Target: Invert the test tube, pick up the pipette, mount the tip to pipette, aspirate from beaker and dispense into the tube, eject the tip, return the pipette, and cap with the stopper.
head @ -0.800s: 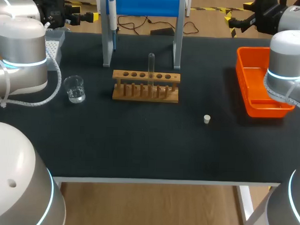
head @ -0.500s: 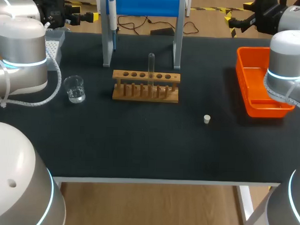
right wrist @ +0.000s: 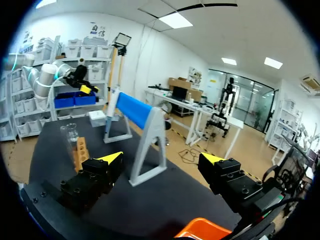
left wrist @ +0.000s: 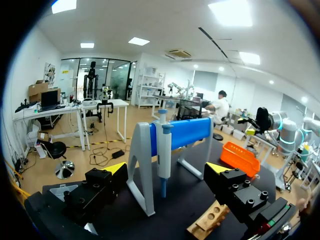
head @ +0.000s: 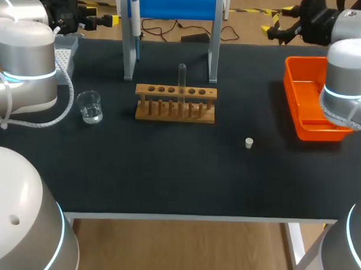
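While left gripper (left wrist: 167, 168) and right gripper (right wrist: 161, 158) gape, one tube (head: 182, 79) occupies one rack (head: 147, 90).

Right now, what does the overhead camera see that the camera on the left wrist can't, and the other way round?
Only the head view shows the beaker, the white stopper and the test tube standing in the wooden rack. Only the left wrist view shows plainly that the left gripper is open, with the pipette hanging ahead of it. Both show the blue stand, the pipette, the wooden rack and the orange tray.
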Robot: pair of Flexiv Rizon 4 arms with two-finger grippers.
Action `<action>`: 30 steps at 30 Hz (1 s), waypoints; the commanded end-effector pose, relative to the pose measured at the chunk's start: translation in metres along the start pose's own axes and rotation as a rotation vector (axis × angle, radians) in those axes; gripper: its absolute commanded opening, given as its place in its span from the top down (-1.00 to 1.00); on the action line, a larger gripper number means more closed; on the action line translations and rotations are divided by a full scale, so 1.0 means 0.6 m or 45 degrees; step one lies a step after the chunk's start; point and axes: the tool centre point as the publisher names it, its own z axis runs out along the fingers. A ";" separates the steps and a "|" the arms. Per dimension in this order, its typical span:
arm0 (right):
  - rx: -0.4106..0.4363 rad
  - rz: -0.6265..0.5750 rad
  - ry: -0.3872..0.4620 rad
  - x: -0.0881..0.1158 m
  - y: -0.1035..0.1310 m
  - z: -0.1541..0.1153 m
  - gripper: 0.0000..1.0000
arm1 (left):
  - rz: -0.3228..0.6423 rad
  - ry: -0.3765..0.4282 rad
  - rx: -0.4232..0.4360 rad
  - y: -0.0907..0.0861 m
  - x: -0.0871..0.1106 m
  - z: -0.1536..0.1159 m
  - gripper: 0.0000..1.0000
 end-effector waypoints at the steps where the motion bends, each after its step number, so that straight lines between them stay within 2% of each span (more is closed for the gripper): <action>1: -0.002 -0.026 0.133 0.053 -0.008 -0.050 -1.00 | 0.000 -0.001 0.001 0.000 0.000 0.000 -1.00; 8: -0.044 -0.073 0.409 0.174 -0.022 -0.086 -1.00 | 0.000 -0.001 0.001 0.000 0.000 0.000 -1.00; 16: -0.075 -0.163 0.605 0.262 -0.044 -0.103 -1.00 | 0.000 -0.001 0.001 0.000 0.000 0.000 -1.00; 20: -0.082 -0.247 0.699 0.290 -0.056 -0.107 -1.00 | 0.000 -0.001 0.001 0.000 0.000 0.000 -1.00; 27: -0.082 -0.247 0.699 0.290 -0.056 -0.107 -1.00 | 0.000 -0.001 0.001 0.000 0.000 0.000 -1.00; 29: -0.082 -0.247 0.699 0.290 -0.056 -0.107 -1.00 | 0.033 0.048 0.027 0.007 0.022 -0.009 -1.00; 30: -0.082 -0.247 0.699 0.290 -0.056 -0.107 -1.00 | 0.072 0.055 0.007 0.010 0.038 -0.014 -1.00</action>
